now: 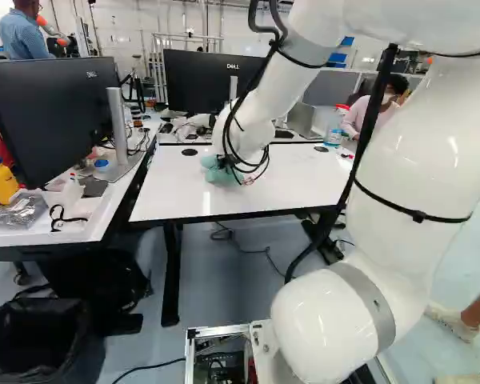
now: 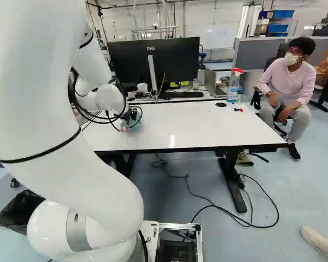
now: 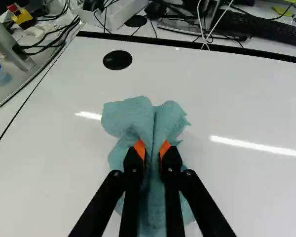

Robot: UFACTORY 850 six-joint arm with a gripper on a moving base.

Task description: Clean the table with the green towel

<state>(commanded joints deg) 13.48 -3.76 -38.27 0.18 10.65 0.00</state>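
A: What's the end effector [image 3: 153, 147] doing?

B: Its fingers stand close together, pinching the bunched towel [image 3: 133, 118] from two sides.

A: And the towel is where?

B: At the left part of the counter [image 3: 64, 153], just short of the black disc [image 3: 117, 60]. I can't tell how hard it presses.

A: What might go wrong?

B: The grip takes only a ridge of cloth, so drag could pull it out. Too much push and the hard fingertips might scrape; too little and it would skim without wiping.

A: Anything else?

B: A long sweep to the right could knock the small bits [image 2: 239, 109] off the edge, or nudge the bottle [image 2: 233, 86] if it ran far enough. The arm's loose cables [image 2: 101, 117] could snag too, hanging that low.
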